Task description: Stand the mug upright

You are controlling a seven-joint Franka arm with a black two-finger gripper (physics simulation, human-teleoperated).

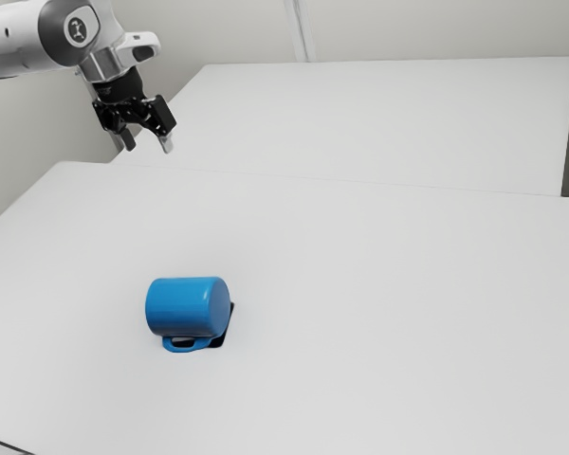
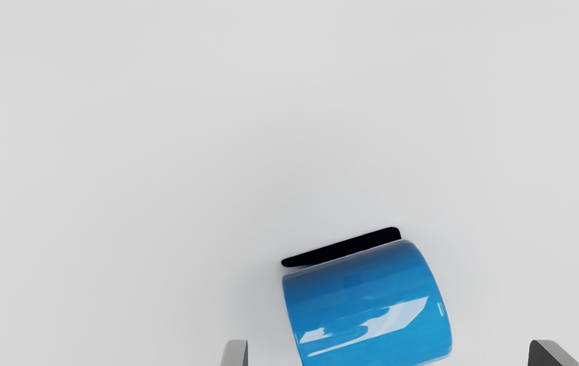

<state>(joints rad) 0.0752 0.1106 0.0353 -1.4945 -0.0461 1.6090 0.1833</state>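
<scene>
Arm (image 1: 14,40): white, enters exterior view from 10 o'clock, this segment running nearly level toward 3 o'clock. Wrist (image 1: 102,64) bends down beyond the dark, round-marked joint (image 1: 74,28). Black gripper (image 1: 147,144) raised, directed toward roughly 5 o'clock from wrist. State: open; pale-grey fingers (image 2: 234,354) well apart in wrist view, a wide gap between tips

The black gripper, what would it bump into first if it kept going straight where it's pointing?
Probably the blue mug lying on its side, or the flat black thing peeking out beside it. The open gripper is above the table, and depth is hard to judge, so it might just miss both.
</scene>
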